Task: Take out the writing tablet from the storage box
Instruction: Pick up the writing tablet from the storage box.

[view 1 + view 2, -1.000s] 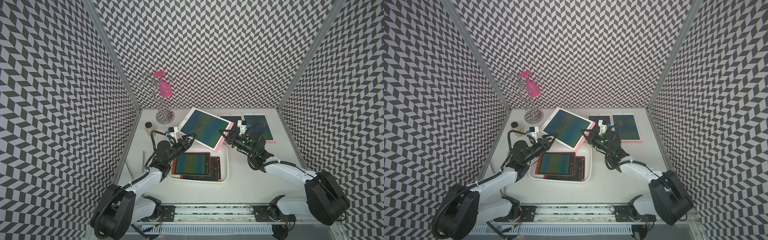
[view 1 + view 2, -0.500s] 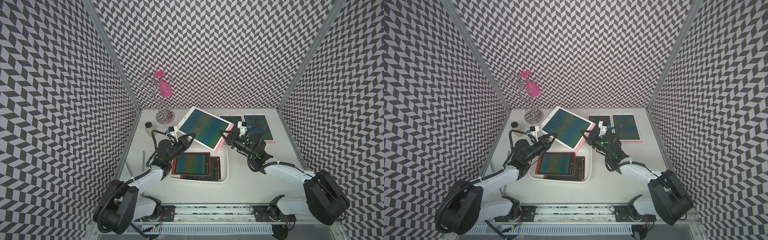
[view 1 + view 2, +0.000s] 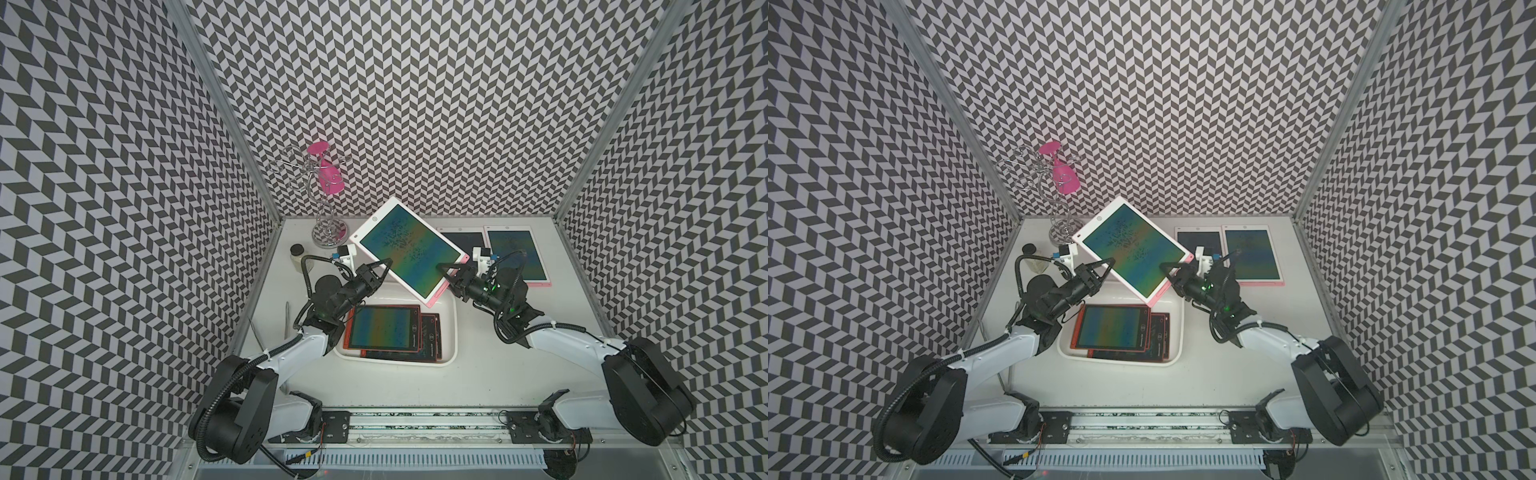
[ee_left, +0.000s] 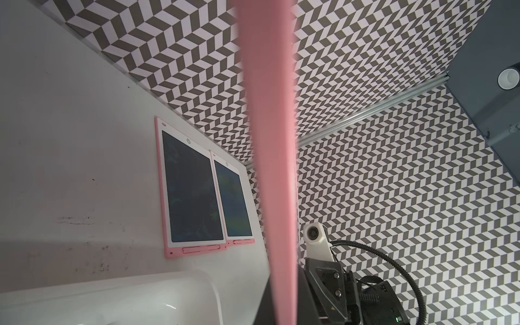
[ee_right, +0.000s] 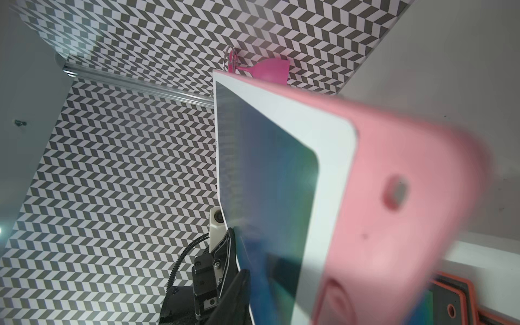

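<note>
The left gripper (image 3: 383,266) is clenched on the 8 o'clock edge of the writing tablet (image 3: 409,249), its upper finger lying over the white frame (in the left wrist view that edge crosses the middle as a blurred pink band). The right gripper (image 3: 445,275) meets the same tablet at its 4 o'clock corner. I cannot tell whether its jaws are pressing or slack, since the corner hides them. The tablet is off the surface and tilted, above the 12 o'clock rim of the storage box (image 3: 449,328). Inside the box lie red-framed tablets (image 3: 382,328), stacked flat. At 2 o'clock from the box, two pink-framed tablets (image 3: 515,255) lie flat side by side on the surface (image 3: 498,374). At 11 o'clock a wire stand (image 3: 328,226) carries a pink cup (image 3: 330,183), with a small jar (image 3: 296,254) near its base
</note>
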Robot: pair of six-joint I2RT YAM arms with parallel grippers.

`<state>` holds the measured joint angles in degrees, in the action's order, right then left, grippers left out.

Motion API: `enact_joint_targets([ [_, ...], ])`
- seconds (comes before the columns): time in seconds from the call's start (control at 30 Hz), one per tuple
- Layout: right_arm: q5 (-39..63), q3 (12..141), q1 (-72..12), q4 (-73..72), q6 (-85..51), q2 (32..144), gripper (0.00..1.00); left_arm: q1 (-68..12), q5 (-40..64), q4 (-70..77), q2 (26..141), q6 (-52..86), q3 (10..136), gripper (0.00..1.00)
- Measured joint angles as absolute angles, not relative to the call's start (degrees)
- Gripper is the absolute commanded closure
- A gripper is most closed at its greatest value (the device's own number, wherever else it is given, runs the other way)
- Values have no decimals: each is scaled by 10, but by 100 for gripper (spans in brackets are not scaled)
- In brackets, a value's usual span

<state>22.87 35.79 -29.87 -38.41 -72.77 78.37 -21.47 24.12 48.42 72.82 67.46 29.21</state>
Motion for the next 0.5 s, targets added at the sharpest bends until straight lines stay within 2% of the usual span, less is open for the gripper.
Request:
enact_joint_targets([
  [0.27, 254, 337, -278, -386, -711, 783, 47, -201, 265, 449, 727, 662, 309, 100],
  [0.43, 263, 308, -238, -358, -670, 745, 31, -169, 288, 403, 726, 638, 333, 100],
  [0.5, 259, 299, -225, -338, -648, 717, 30, -156, 297, 386, 726, 630, 338, 100],
])
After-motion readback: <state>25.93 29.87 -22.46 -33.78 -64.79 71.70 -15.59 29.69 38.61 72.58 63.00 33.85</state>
